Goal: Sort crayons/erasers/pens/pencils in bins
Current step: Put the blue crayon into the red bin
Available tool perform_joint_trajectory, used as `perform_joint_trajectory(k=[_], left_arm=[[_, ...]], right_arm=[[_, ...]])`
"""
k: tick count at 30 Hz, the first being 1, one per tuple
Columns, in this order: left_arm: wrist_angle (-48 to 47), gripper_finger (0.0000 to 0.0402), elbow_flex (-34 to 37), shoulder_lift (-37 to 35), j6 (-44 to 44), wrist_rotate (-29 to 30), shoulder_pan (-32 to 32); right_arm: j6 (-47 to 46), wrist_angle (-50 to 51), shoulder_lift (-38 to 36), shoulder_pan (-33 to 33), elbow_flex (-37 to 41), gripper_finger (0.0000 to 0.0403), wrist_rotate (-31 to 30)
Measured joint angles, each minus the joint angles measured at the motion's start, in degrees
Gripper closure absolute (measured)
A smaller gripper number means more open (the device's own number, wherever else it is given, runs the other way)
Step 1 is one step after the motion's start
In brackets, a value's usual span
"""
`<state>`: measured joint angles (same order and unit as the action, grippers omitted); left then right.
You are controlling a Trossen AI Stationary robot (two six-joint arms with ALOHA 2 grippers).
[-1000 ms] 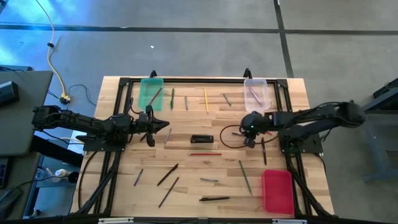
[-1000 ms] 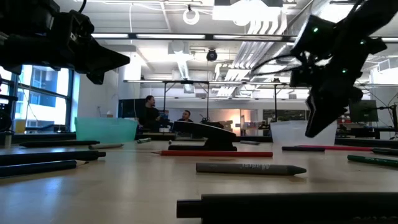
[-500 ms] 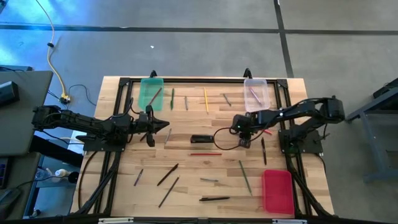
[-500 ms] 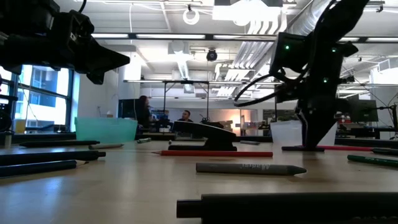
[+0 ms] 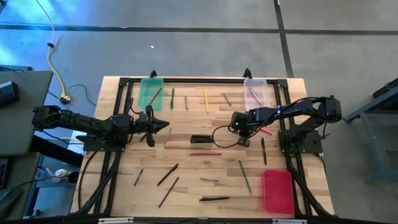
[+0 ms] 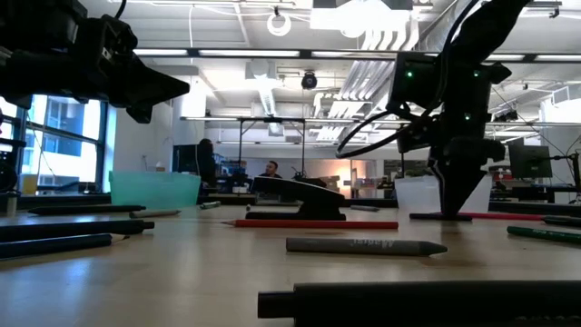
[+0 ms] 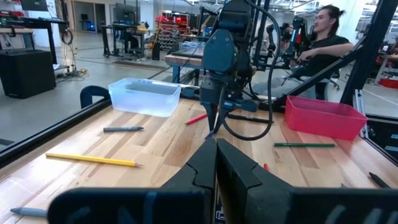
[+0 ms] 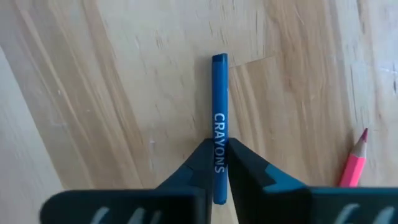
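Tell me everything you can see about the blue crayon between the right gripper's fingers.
The blue crayon is a slim straight stick in a paper-like wrapper with the white word CRAYONS printed along it. It lies flat on the wooden table. The right gripper is shut on it near its middle, a dark finger on each side; one end points away. A pink pencil lies beside it, apart.
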<state>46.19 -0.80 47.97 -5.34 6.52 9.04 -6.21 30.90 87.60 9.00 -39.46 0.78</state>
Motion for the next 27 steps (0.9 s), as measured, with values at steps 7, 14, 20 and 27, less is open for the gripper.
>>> perform_joint_trajectory(k=[7, 14, 20, 27], left_arm=[[0.02, 0.0401, 0.00, -0.01, 0.00, 0.00, 0.00], [0.04, 0.0401, 0.00, 0.00, 0.00, 0.02, -0.02], [0.10, 0.0401, 0.00, -0.01, 0.00, 0.04, 0.00], [0.19, 0.0401, 0.00, -0.02, 0.00, 0.07, 0.00]], right_arm=[[-3.71, 3.33, -2.76, -0.04, 0.29, 0.0384, 2.05], [-9.67, 10.12, -11.05, -1.86, 0.33, 0.0384, 1.90], [-16.20, 15.40, -18.82, -7.91, -0.07, 0.0383, 1.62], [-26.59, 23.85, -21.22, -20.59, -6.87, 0.0383, 0.95]])
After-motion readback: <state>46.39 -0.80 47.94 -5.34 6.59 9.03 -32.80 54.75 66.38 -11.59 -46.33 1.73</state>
